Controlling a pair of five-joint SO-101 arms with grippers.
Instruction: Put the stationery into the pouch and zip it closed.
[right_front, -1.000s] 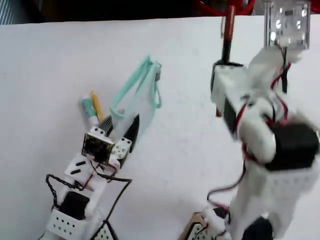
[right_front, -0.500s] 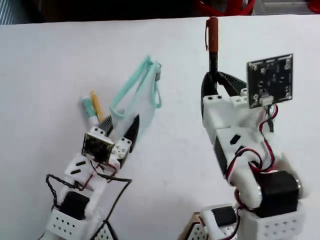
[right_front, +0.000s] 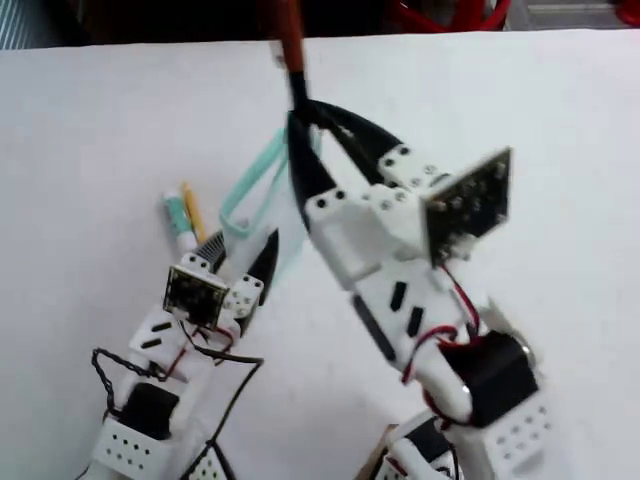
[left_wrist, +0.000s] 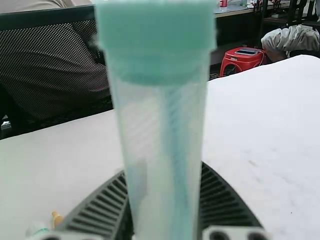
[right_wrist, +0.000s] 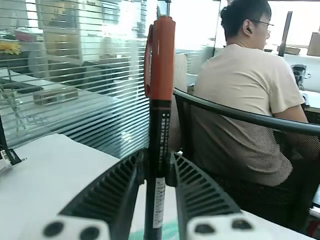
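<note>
Your right gripper (right_front: 298, 118) has swung across and now pinches the red pen (right_front: 288, 40) above the pouch (right_front: 252, 185), which your left gripper (right_front: 240, 252) clamps on the table (right_front: 530, 90); nothing looks inside yet, two markers (right_front: 185, 215) lie beside it, zipping remains.

White table (right_front: 100, 120) — teal marker (right_front: 176, 217) and yellow pen (right_front: 192, 209) lie side by side.

The pouch (left_wrist: 159, 130) looked like soft, translucent, frosted plastic. The pen (right_wrist: 161, 60) had a smooth, glossy plastic cap. The left claw (left_wrist: 162, 175) and right claw (right_wrist: 158, 162) were ribbed, matt black plastic. The counter (right_front: 520, 100) was smooth and matt.
</note>
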